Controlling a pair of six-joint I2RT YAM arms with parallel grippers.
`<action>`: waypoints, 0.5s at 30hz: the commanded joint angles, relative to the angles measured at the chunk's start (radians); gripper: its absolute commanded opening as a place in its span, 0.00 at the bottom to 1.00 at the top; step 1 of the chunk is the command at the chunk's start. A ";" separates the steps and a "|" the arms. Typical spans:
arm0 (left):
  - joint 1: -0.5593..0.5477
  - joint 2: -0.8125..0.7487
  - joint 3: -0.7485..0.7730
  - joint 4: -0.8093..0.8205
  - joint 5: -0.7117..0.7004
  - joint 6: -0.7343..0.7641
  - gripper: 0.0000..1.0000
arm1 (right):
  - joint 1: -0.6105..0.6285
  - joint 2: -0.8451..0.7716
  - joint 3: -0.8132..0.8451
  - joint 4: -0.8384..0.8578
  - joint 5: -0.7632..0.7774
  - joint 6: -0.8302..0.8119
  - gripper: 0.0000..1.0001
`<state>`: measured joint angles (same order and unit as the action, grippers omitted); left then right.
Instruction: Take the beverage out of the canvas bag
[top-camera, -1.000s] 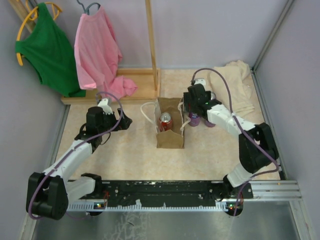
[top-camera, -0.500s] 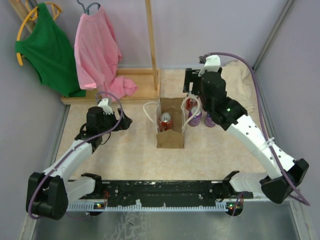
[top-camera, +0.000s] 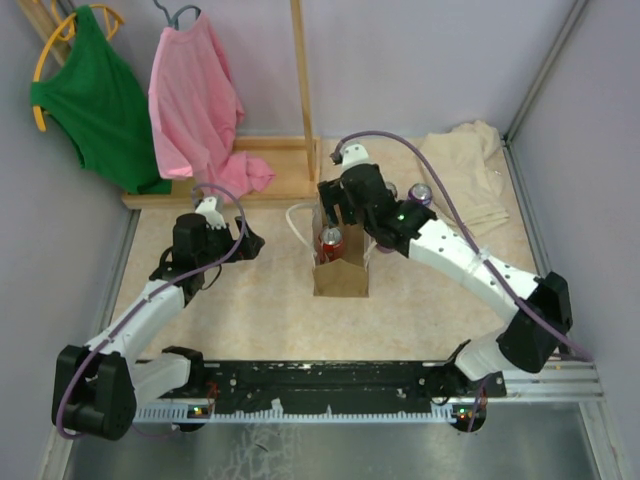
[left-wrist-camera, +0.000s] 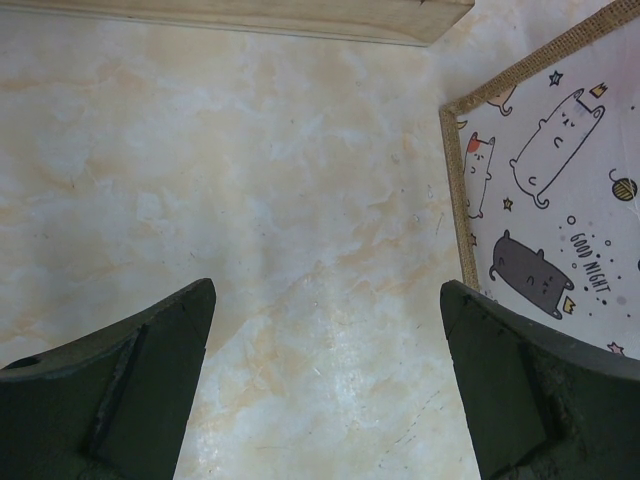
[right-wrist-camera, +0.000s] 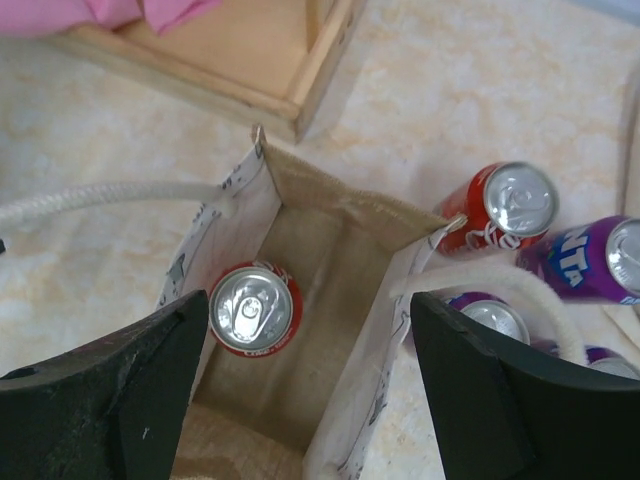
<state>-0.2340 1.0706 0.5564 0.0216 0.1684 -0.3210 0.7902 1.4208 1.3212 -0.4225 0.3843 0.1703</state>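
Holding the right hand (right-wrist-camera: 310, 395) released, fingers wide apart, directly above the open mouth of the canvas bag (right-wrist-camera: 345, 220). Looking down on the beverage (right-wrist-camera: 254, 309), red with a silver top, upright inside close to a side wall. Just outside the opposite wall: a red can (right-wrist-camera: 512, 205) and purple cans (right-wrist-camera: 590, 262) on the bench (right-wrist-camera: 480, 80). Holding the left hand (left-wrist-camera: 325, 390) released too, over bare bench beside the bag's cat-printed side.

Pale lilac walls (top-camera: 430, 60) close in a beige marbled bench (top-camera: 250, 310) on three sides. At the back left stands a wooden rack (top-camera: 300, 90) on a flat base, with a green garment (top-camera: 95, 110) and a pink garment (top-camera: 195, 100) on hangers. A cream cloth (top-camera: 470, 170) lies crumpled in the back right corner.
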 joint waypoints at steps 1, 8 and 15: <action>-0.008 -0.014 0.005 0.009 -0.003 -0.003 1.00 | 0.013 0.035 -0.002 0.007 -0.079 0.010 0.84; -0.010 -0.012 0.011 0.011 -0.004 -0.002 1.00 | 0.020 0.128 -0.007 0.006 -0.135 0.009 0.88; -0.010 -0.001 0.019 0.012 -0.003 0.002 1.00 | 0.022 0.182 -0.025 0.008 -0.176 0.007 0.99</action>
<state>-0.2359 1.0706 0.5564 0.0216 0.1684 -0.3210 0.8013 1.5909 1.2999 -0.4377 0.2481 0.1814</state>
